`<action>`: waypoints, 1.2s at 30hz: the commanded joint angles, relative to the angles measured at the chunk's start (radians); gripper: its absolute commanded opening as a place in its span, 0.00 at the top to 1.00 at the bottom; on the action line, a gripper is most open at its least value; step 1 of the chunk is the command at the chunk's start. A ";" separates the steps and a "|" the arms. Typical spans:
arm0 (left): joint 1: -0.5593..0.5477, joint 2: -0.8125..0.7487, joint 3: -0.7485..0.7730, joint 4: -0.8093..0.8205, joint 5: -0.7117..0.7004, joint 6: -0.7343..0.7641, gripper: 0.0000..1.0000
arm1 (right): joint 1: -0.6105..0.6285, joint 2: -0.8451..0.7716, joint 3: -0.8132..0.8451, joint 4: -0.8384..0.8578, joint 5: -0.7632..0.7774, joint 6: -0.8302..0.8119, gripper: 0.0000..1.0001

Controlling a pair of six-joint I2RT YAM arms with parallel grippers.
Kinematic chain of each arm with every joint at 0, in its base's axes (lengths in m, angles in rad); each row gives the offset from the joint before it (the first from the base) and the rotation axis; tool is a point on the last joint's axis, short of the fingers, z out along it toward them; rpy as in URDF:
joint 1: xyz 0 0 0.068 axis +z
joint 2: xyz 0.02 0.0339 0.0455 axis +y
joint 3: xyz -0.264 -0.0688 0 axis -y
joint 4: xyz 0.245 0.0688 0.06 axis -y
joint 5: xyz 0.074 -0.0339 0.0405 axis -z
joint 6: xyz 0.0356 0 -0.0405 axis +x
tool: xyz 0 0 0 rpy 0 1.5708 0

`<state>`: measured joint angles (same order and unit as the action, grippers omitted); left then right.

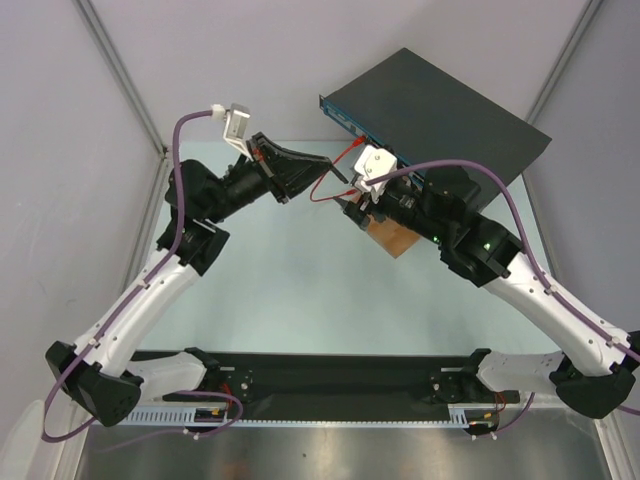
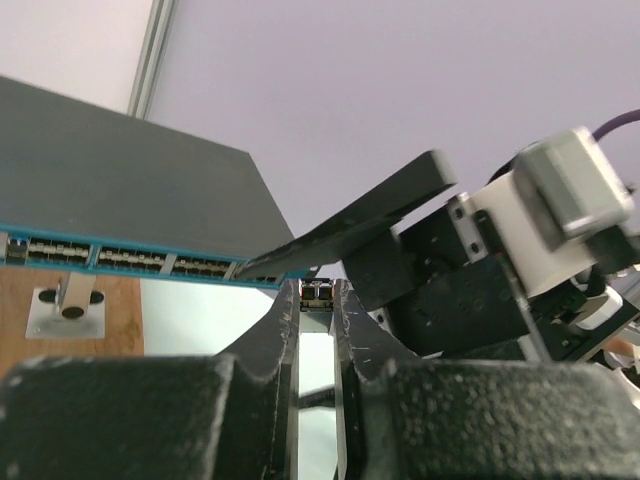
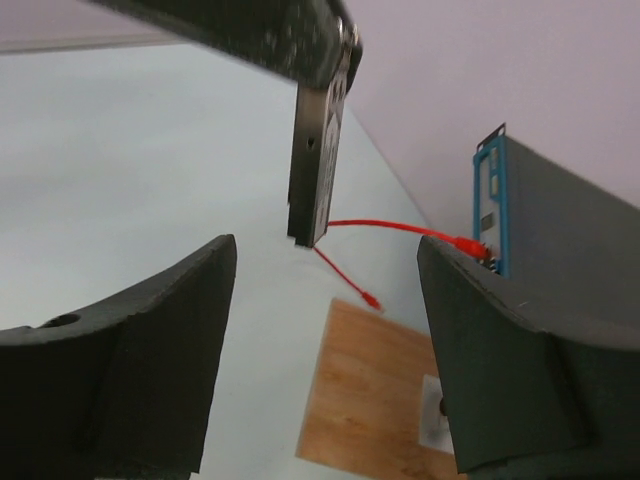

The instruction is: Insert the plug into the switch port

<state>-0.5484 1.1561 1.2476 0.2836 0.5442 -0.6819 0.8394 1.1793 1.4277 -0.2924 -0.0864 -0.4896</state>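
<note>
The dark-grey switch (image 1: 440, 115) stands at the back right, its teal-blue face (image 2: 130, 262) lined with small dark switch ports (image 2: 60, 250). My left gripper (image 1: 335, 168) (image 2: 318, 285) is shut on one end of a small dark stick-like plug. One red-booted end of a thin red cable (image 3: 385, 225) meets the switch face (image 3: 490, 200); whether it is seated I cannot tell. The other end, a small plug (image 3: 372, 300), hangs free over the table beside the wooden board. My right gripper (image 1: 352, 195) (image 3: 325, 250) is open just below the left fingers (image 3: 318, 150), with the dark plug's free end between its jaws.
A brown wooden board (image 1: 395, 240) (image 3: 370, 390) lies under the right gripper, in front of the switch. A small grey metal piece (image 2: 65, 305) sits on it. Pale walls with metal frame bars (image 1: 125, 75) close in both sides.
</note>
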 commanded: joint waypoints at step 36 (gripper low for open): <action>0.002 0.209 0.593 -1.262 0.174 0.932 0.26 | 0.029 -0.248 -0.317 -0.047 -0.066 -0.910 1.00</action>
<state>-0.5243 1.3083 1.7435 -0.6880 0.7269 0.0418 0.8459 0.9535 1.1229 -0.3431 -0.1326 -1.2217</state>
